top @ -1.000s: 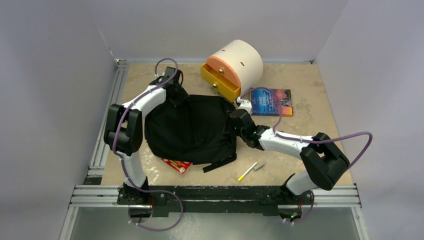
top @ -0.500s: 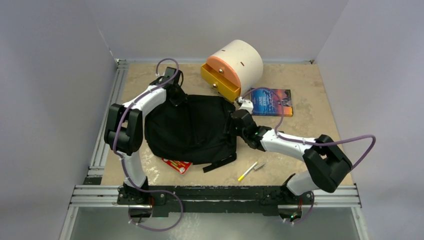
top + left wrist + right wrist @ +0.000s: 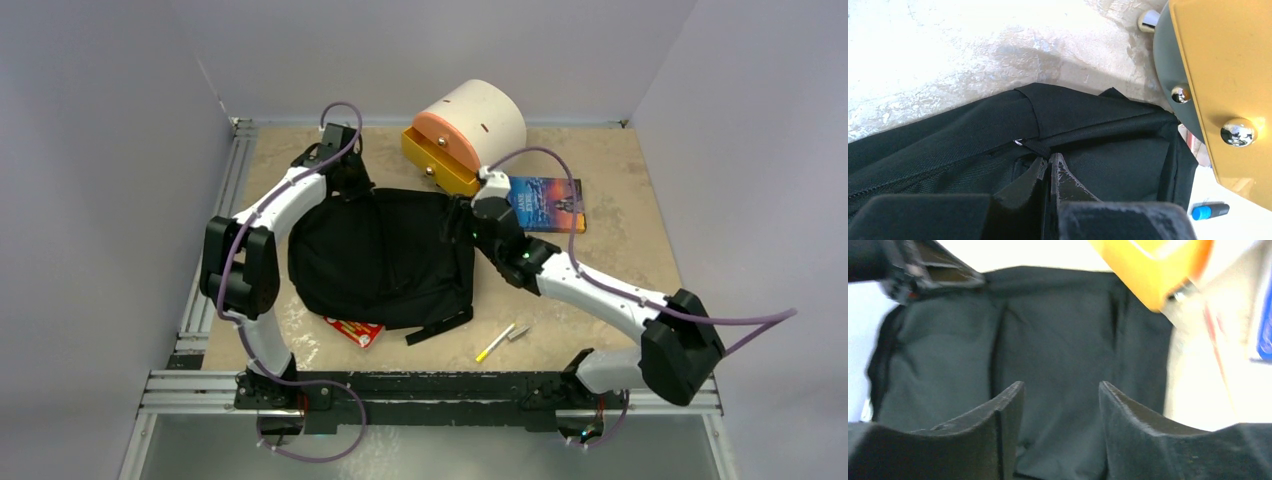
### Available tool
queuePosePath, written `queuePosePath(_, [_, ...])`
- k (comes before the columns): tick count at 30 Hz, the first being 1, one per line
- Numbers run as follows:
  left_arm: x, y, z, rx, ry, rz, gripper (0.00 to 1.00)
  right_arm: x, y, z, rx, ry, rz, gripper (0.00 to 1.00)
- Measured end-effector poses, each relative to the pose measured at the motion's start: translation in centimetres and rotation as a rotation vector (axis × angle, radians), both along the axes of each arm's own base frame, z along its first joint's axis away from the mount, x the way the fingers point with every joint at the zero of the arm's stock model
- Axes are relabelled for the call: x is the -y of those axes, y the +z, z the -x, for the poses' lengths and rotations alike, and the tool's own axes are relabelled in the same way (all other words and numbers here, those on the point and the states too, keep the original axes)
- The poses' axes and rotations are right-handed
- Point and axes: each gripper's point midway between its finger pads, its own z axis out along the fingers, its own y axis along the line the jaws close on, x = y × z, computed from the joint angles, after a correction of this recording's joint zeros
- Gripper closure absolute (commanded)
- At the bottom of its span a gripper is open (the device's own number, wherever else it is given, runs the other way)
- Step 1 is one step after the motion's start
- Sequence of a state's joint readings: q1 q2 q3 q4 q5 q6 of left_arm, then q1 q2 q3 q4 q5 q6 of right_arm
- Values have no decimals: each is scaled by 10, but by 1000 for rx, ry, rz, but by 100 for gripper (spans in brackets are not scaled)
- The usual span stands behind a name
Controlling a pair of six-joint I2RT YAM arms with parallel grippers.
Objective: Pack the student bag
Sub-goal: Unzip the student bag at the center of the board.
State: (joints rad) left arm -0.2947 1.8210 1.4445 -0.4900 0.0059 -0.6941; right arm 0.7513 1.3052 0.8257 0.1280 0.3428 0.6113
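The student bag (image 3: pixel 380 260), a large black backpack, lies flat in the middle of the table. My left gripper (image 3: pixel 352 190) is at its far left corner. In the left wrist view the left gripper (image 3: pixel 1049 159) is shut on a black fabric pull tab (image 3: pixel 1035 146) at the bag's seam. My right gripper (image 3: pixel 456 222) hovers over the bag's far right corner. In the right wrist view the right gripper (image 3: pixel 1060 390) is open and empty, with dark bag fabric (image 3: pixel 1058 340) between and beyond the fingers.
A cream cylindrical drawer box (image 3: pixel 485 120) with a yellow drawer (image 3: pixel 440 160) stands just behind the bag. A blue book (image 3: pixel 545 203) lies to its right. A red pack (image 3: pixel 355 330) sticks out under the bag's near edge. A yellow pen (image 3: pixel 497 342) lies at front right.
My right arm has stretched out and moved its gripper from the bag's right edge to its far right corner. My left gripper has shifted slightly farther back, still on the bag.
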Motion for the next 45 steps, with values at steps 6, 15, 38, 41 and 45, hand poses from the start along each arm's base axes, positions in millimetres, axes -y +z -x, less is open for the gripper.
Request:
queuePosePath(6, [4, -1, 3, -2, -46, 2, 100, -54, 42, -29, 79, 139, -58, 57])
queuePosePath(15, [0, -7, 14, -21, -49, -4, 100, -104, -18, -67, 14, 219, 3, 74])
queuePosePath(38, [-64, -13, 32, -80, 92, -79, 100, -111, -110, -108, -73, 84, 160, 88])
queuePosePath(41, [-83, -7, 37, -75, 125, -85, 100, -110, -111, -109, -74, 71, 159, 89])
queuePosePath(45, [-98, 1, 47, -68, 148, -103, 100, -109, -112, -109, -77, 59, 153, 89])
